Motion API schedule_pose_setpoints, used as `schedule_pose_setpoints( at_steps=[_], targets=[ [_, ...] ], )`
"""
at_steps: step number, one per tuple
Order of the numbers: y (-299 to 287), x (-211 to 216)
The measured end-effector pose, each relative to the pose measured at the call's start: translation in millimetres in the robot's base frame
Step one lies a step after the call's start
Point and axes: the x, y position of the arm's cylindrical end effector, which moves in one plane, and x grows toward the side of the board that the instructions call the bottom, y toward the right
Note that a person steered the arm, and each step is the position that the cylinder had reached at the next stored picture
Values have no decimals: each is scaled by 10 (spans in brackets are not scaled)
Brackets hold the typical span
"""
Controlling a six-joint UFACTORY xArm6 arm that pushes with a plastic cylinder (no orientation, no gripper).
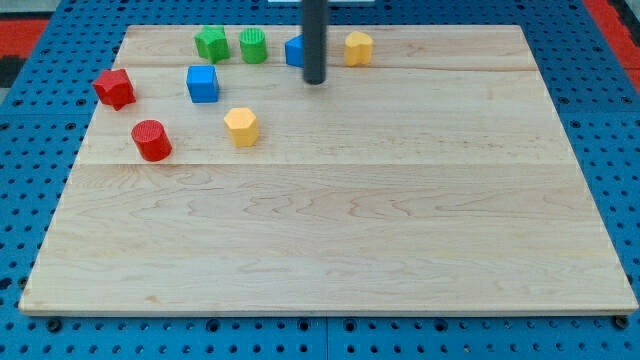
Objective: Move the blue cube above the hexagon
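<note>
My tip (315,82) sits near the board's top edge, a little left of its middle. There are no fingers on this rod, so nothing opens, closes or holds. The rod rises straight up out of the view's top and covers most of a blue block (294,51) just behind it; only that block's left part shows, so I cannot tell its shape, nor whether the tip touches it.

Just right of the rod, close to the top edge, is a yellow block (358,48), which is a heart. To the rod's left along the same edge stand a green cylinder (253,45) and, beside it, a green star (211,43).

The blue cube (202,83) lies toward the top-left corner, below the green star, well left of my tip and level with it. The yellow hexagon (241,126) is below and right of the cube, apart from it.

Near the left edge are a red star (115,88) and, below it, a red cylinder (152,140).

The wooden board (340,230) rests on a blue pegboard (20,130).
</note>
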Motion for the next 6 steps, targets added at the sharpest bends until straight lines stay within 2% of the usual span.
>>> schedule_pose_setpoints(
  at_steps=[1, 2, 3, 6],
  targets=[
    [-109, 378],
    [-624, 475],
    [-1199, 316],
    [-1612, 235]
  ],
)
